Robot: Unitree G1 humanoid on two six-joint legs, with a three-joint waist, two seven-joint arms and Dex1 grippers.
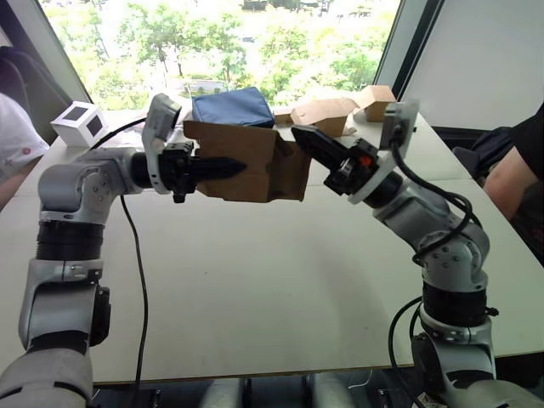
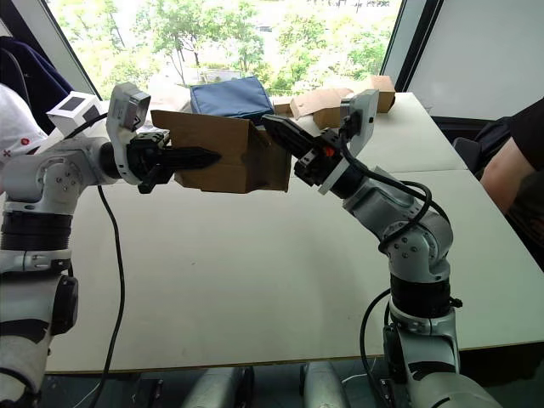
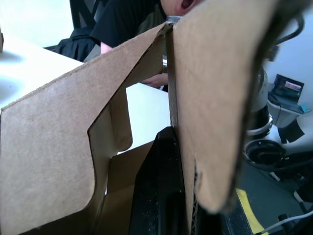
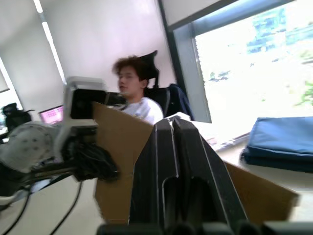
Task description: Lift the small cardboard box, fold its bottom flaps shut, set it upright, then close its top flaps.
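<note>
One blue bag behind box

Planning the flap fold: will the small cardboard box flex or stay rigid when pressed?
Likely flexes: the small cardboard box is thin and open, flaps loose. Probably light, since the left gripper pinches one wall and carries it clear of the table.

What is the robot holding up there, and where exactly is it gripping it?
The left gripper holds the small cardboard box above the table, clamped on one side wall. The right gripper is shut at its opposite end.
</note>
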